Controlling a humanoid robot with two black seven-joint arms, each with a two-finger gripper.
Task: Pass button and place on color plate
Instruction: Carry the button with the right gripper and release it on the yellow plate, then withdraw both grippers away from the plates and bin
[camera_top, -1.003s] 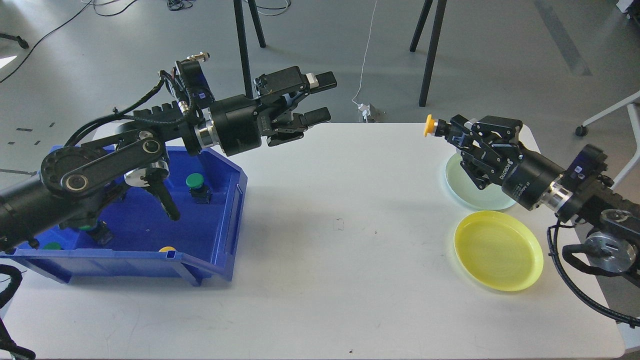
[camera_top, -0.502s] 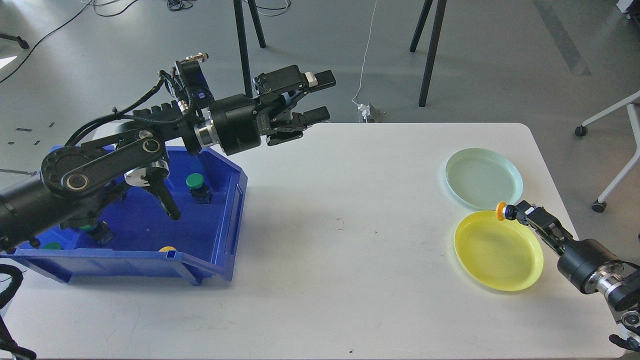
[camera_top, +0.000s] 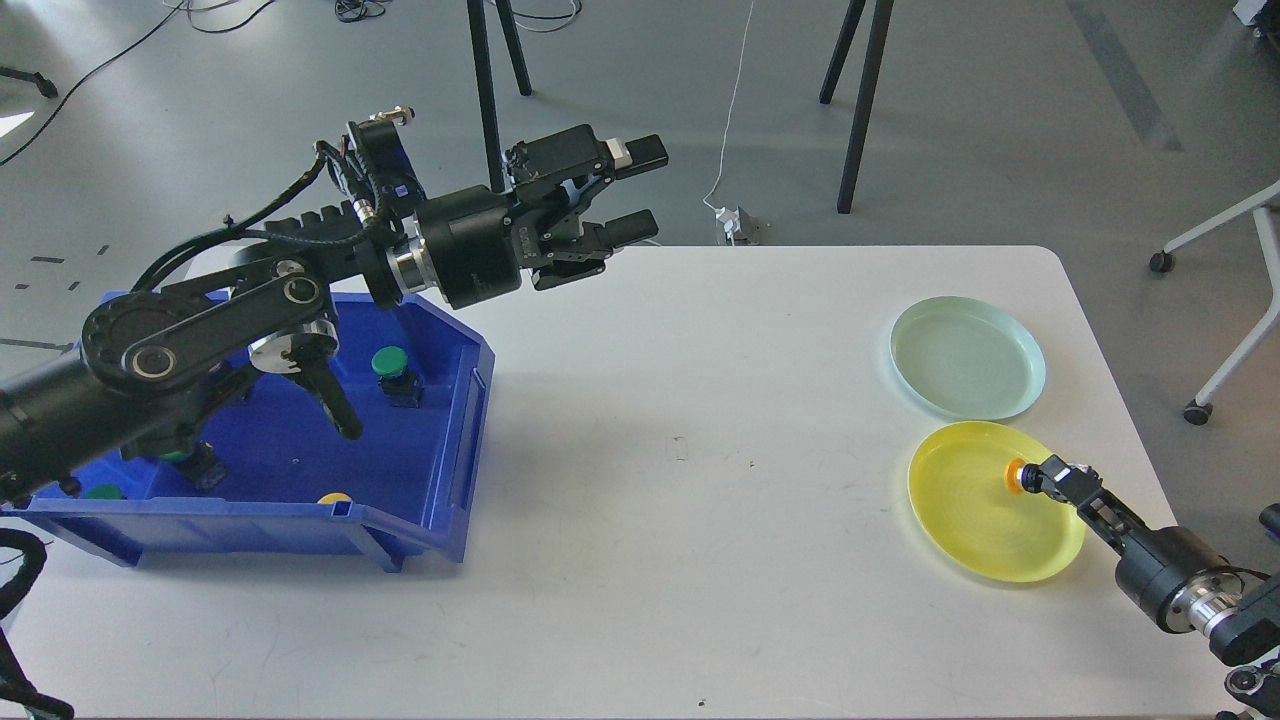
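My right gripper (camera_top: 1040, 478) is shut on a yellow-orange button (camera_top: 1014, 475) and holds it over the right half of the yellow plate (camera_top: 960, 510), low above or on its surface. A pale green plate (camera_top: 966, 356) lies just behind it. My left gripper (camera_top: 640, 190) is open and empty, raised above the table's back edge, right of the blue bin (camera_top: 455, 440). A green button (camera_top: 391, 366) stands in the bin. A yellow button (camera_top: 334, 497) shows at the bin's front wall, and another green one (camera_top: 104, 491) at its left.
Black stand legs (camera_top: 857, 110) rise from the floor behind the table. A white chair base (camera_top: 1215, 370) is at the right beyond the table edge. Bare white tabletop (camera_top: 690, 450) lies between the bin and the plates.
My right arm swung down and toward me with the button, from above the pale green plate to over the yellow plate. My left arm has barely moved.
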